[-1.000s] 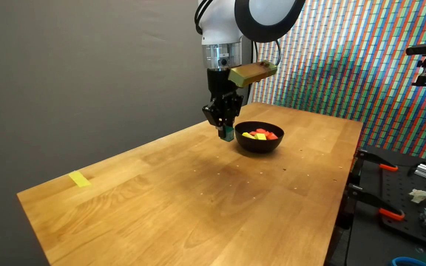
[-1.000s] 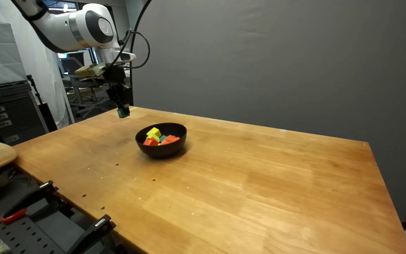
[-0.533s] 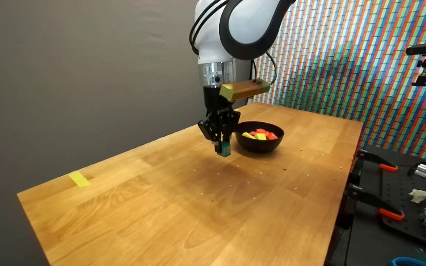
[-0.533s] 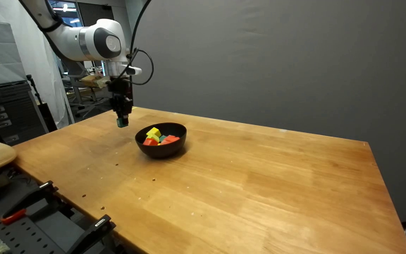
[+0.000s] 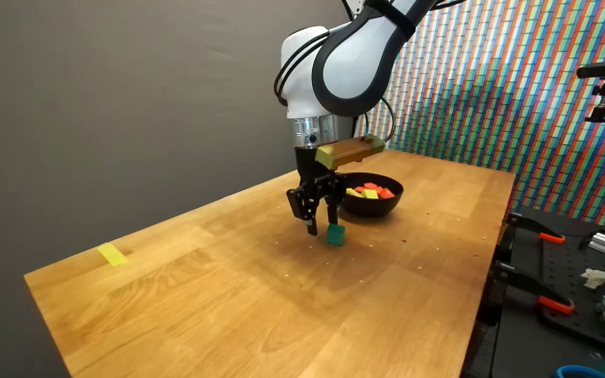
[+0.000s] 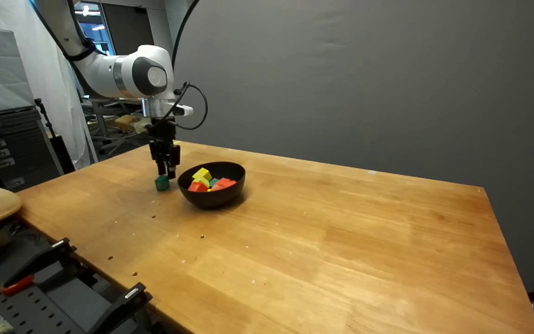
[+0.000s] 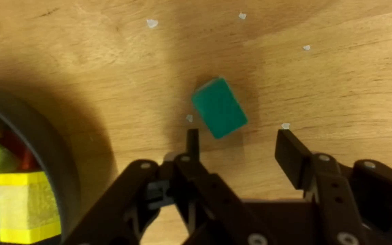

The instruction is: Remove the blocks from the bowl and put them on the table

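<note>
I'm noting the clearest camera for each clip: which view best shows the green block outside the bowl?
The wrist view: there the green block appears largest, with nothing covering its upper face. Both exterior views also show it, but far smaller and close by the open gripper.

No text, label, brand, number or sign can be read on anything shown in the 3 views.
</note>
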{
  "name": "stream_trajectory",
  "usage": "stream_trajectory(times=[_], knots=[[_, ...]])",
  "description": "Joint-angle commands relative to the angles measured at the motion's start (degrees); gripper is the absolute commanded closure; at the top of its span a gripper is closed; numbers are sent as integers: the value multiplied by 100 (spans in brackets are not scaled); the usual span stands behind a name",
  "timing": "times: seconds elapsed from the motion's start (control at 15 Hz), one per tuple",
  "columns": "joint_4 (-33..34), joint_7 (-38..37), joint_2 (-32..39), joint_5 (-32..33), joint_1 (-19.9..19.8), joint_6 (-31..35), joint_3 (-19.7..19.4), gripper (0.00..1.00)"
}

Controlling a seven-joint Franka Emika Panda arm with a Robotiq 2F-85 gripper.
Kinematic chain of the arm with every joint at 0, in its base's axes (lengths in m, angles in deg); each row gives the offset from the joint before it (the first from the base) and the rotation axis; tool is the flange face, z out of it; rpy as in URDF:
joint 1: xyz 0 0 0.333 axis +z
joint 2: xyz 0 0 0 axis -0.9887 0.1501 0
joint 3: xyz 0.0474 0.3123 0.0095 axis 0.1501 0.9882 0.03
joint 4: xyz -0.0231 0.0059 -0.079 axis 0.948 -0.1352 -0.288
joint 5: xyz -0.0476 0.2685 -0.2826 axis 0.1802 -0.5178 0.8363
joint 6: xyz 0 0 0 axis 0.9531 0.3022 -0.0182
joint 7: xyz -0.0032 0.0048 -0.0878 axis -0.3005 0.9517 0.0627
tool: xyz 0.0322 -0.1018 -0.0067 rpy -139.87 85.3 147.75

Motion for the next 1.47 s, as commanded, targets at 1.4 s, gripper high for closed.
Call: stream_trajectory(times=[1.4], knots=[[-1214,460,-1121,219,-976,-56,-619,27]])
